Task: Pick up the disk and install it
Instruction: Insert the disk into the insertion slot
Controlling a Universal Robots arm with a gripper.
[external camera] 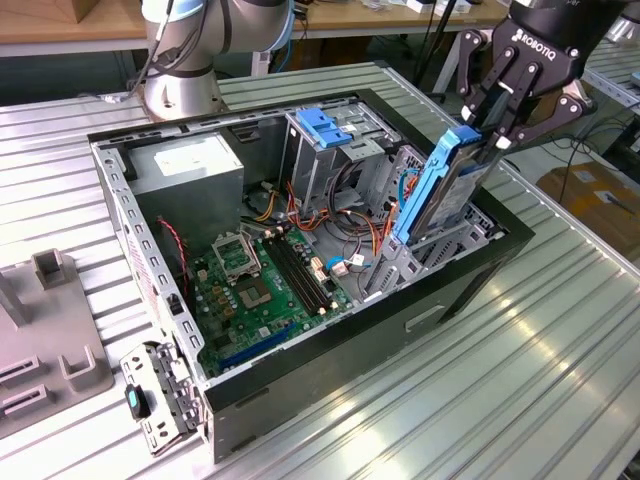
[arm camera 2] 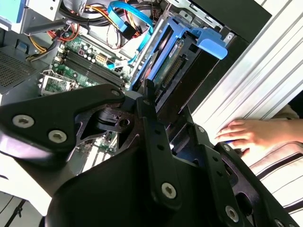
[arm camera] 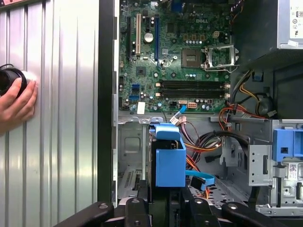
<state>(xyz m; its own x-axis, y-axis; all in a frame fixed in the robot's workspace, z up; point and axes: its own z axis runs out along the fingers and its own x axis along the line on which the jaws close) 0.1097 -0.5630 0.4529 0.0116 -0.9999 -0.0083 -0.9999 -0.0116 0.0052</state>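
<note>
At the drive bay: the gripper (external camera: 487,140) hangs over the corner of the open computer case (external camera: 330,385) on the exterior view's right; it carries the disk (external camera: 440,190); the case lies open side up on the ribbed metal table (external camera: 500,400)
Jaws: pressed in on the disk's upper end and pinching it between them; in the exterior view the hold looks firm
Disk position: on end and leaning a little, with its blue carrier rail facing the motherboard (external camera: 260,290); its lower end is down among the metal walls of the bay (external camera: 425,255); its upper part rises above the case rim
First wrist view: the blue end of the rail (arm camera: 170,161) sits between the black fingers, over the bay's opening
Nearby: a metal cage (external camera: 325,150) topped with blue clips stands apart from the disk, deeper in the case; a person's hand (arm camera 2: 253,135) rests on the table outside the case wall, away from the disk
Done, as I judge it: the pick-up; the disk is off the table, brought to the bay and started into it
Left, as I judge it: the seating; much of the disk stands proud of the bay, so it does not look fully home; how well the rail lines up with the bay's guides I cannot tell; the disk is not yet let go
</note>
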